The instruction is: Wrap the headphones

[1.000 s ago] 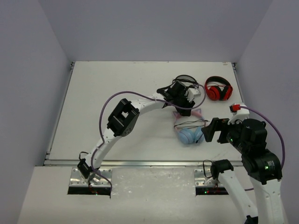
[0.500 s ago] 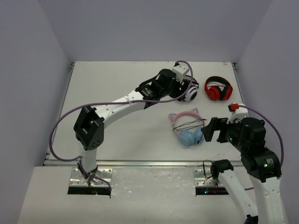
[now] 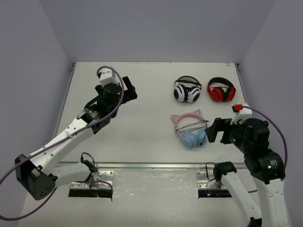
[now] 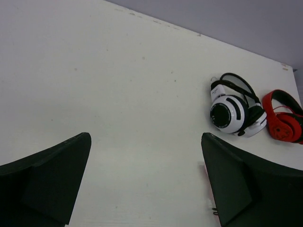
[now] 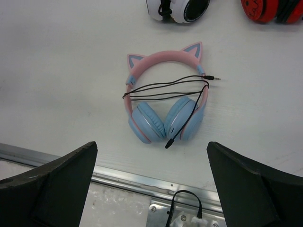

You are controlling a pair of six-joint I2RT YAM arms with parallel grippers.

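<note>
Pink-banded, cat-eared headphones (image 5: 165, 101) lie flat near the white surface's (image 3: 132, 127) front edge, black cable (image 5: 165, 87) looped across them; left jaws released, empty; right jaws likewise, just beside them; markings on white-and-black headphones (image 4: 234, 113) too small to read; red-and-black headphones (image 4: 284, 123) cropped in the left wrist view; plain grey walls (image 3: 156, 28).

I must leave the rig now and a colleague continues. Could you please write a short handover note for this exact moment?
Left gripper: open, empty, over the table far left of the job.
Right gripper: open, empty, hovering at the right side of the headphones, not touching.
Headphones: flat on the table, in front of the white-and-black headphones and the red-and-black headphones.
Done: cable looped several times across the headband arms.
Left: probably only tidying; the plug sticks out loose.
</note>
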